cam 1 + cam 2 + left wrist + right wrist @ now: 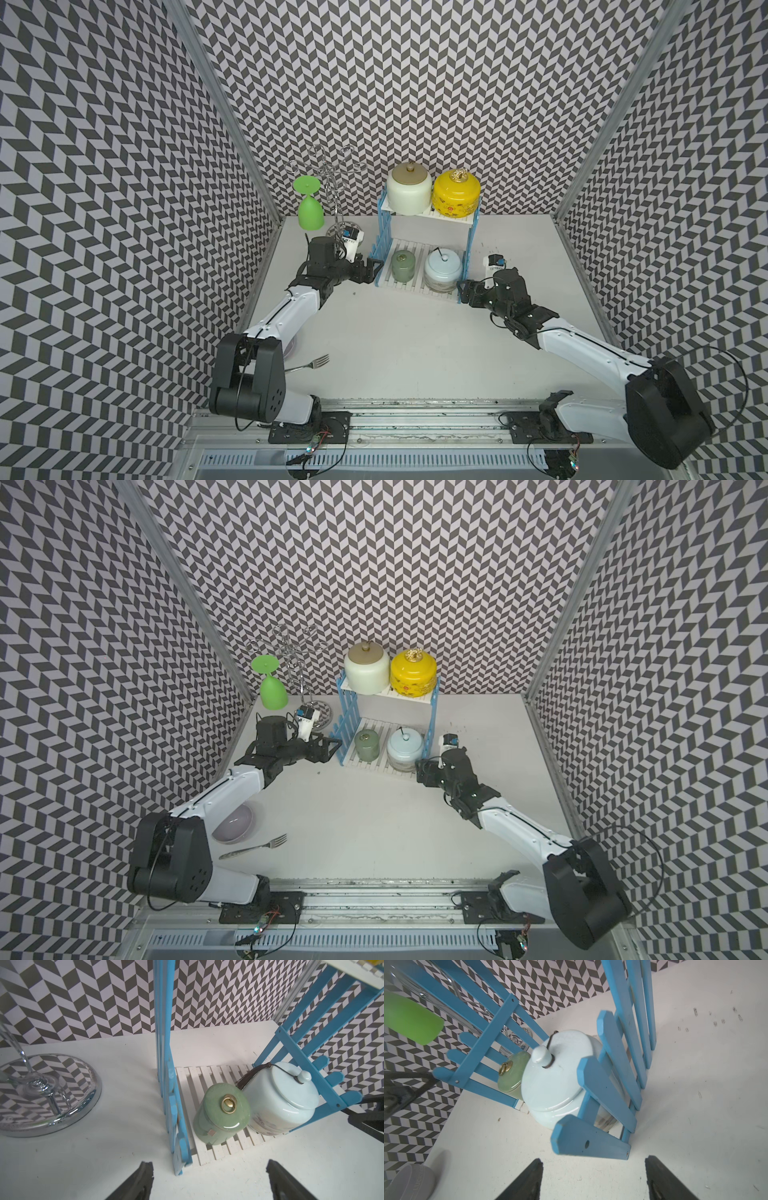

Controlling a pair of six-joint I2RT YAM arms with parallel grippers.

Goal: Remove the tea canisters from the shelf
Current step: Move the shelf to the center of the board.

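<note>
Blue shelf pickets (166, 1022) flank the sage-green canister (222, 1118) and pale-blue canister (276, 1105), so we bring the wide, empty left end effector (208, 1167) and right end effector (593, 1159) in through the front.

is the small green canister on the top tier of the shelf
No, the small green canister stands on the lower board of the shelf, beside the pale blue canister.

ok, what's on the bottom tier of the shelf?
Two lidded canisters side by side on the lower board: the sage green canister and the tasselled pale blue canister. Lids on, so contents are hidden, as are the slats beneath.
</note>
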